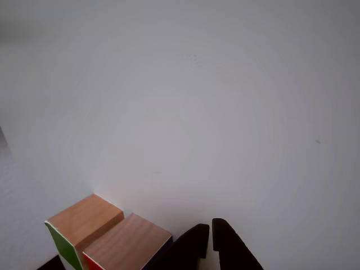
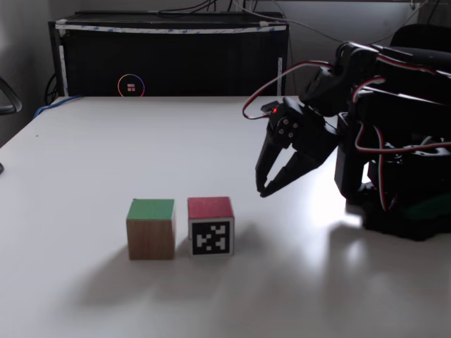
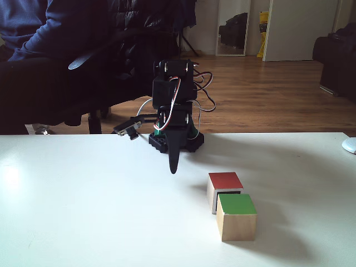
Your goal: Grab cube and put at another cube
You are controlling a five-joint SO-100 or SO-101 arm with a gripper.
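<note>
The cube (image 2: 151,229), wooden with a green top, stands on the white table right beside another cube (image 2: 210,225), which has a red top and a pixel marker on its front. In a fixed view the green cube (image 3: 236,216) stands just in front of the red one (image 3: 224,186). My gripper (image 2: 262,191) hangs shut and empty, tips pointing down, a short way right of and behind the red cube. In the other view its black fingers (image 1: 210,226) sit at the bottom edge, just right of both cubes (image 1: 84,222) (image 1: 126,243).
The arm's base (image 2: 394,190) stands at the table's right side. A black cabinet (image 2: 169,60) runs along the far edge. A seated person (image 3: 50,50) is behind the table, and a white mouse (image 3: 349,146) lies at its right edge.
</note>
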